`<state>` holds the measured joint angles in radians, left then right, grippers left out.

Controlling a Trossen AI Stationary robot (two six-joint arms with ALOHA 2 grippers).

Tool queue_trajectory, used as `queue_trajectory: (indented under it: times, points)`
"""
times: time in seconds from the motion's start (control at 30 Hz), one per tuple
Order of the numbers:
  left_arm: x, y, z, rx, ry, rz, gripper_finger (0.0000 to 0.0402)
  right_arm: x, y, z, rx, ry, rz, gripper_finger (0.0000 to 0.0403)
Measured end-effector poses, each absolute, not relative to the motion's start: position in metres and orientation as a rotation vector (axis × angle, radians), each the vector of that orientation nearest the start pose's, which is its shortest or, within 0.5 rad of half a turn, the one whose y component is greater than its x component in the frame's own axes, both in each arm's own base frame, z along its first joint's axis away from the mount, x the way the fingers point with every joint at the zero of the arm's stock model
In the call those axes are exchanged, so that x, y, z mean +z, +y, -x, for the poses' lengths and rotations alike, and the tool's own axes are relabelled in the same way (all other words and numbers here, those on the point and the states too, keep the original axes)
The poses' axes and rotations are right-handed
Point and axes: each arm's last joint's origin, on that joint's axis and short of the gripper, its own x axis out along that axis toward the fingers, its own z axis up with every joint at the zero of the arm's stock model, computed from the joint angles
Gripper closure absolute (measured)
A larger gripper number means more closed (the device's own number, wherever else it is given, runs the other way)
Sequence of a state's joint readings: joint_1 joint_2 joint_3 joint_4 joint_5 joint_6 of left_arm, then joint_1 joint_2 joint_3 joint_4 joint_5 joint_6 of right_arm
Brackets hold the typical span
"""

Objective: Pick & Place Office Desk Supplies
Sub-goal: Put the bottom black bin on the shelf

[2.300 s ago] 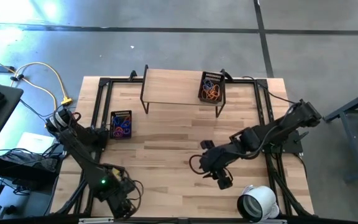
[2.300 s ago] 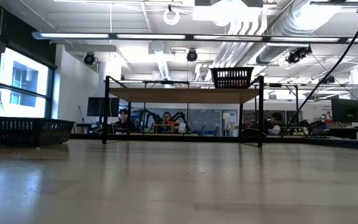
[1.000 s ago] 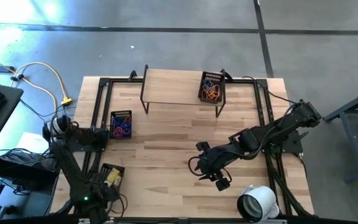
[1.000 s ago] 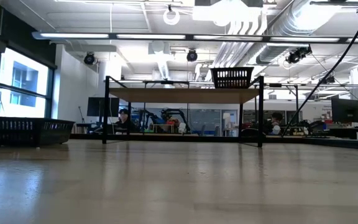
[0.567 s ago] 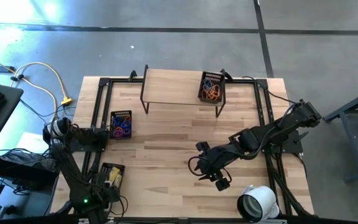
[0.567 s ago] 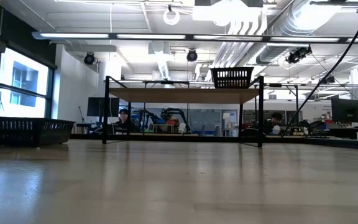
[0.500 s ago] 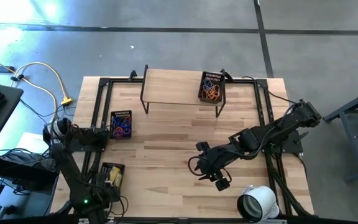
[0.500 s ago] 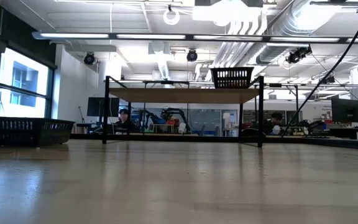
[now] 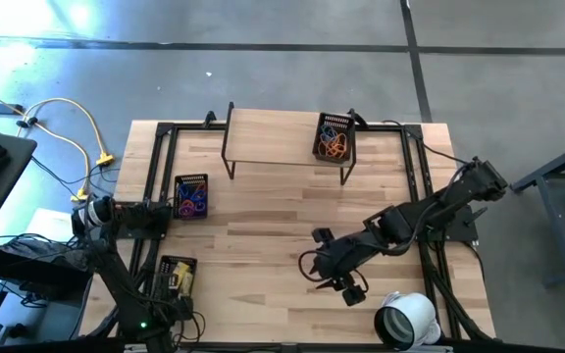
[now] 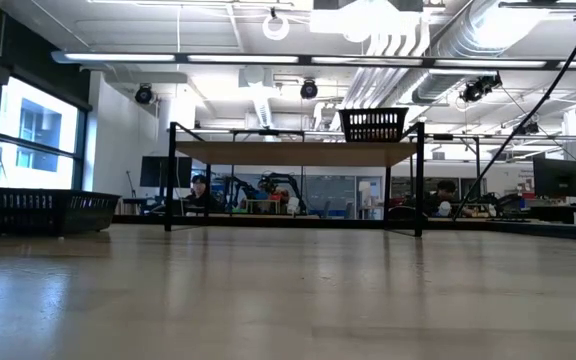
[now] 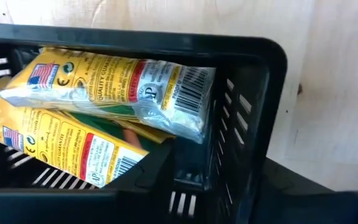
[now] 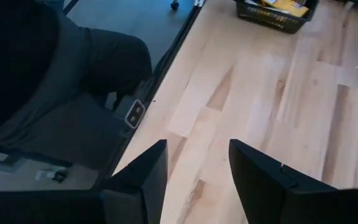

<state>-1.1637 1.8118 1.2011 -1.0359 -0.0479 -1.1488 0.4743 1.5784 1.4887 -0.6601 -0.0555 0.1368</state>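
A black mesh basket (image 9: 177, 276) near the table's near left corner holds yellow-and-white packets (image 11: 104, 81), one lying slanted across another. My left gripper (image 11: 210, 186) hangs over this basket's near end, pointing down and open. One finger is inside the basket and one outside its wall (image 11: 241, 124); whether they touch it I cannot tell. My right gripper (image 12: 197, 168) stands open above bare wood right of the table's middle (image 9: 347, 290), with nothing between its fingers. Purple and blue loops (image 9: 191, 199) lie in a second basket. Orange-red bands (image 9: 333, 145) lie in a third.
A wooden shelf on a black frame (image 9: 282, 137) stands at the far edge and carries the basket of orange bands (image 10: 373, 124). A large white cylindrical object (image 9: 405, 320) sits near the front right corner. Bare wood lies between the arms.
My left gripper has sunk toward the basket of yellow packets at the near left and has rolled a lot about its own axis.
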Motion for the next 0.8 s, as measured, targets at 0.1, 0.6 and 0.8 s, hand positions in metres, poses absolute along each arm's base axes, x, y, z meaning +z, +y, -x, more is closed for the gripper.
queue_trajectory:
  times: [0.1,0.6,0.8]
  points:
    - [0.172,-0.285,-0.125,0.063,1.550,-0.079,0.0300,0.339,0.164,-0.300,0.462,0.780,0.015,0.0243]
    - [0.180,-0.279,-0.145,0.042,1.558,-0.093,0.0400,0.340,0.217,-0.264,0.305,0.753,-0.056,0.0243]
    - [0.215,-0.268,-0.178,0.037,1.573,-0.131,0.0400,0.341,0.235,-0.247,0.243,0.705,-0.036,0.0243]
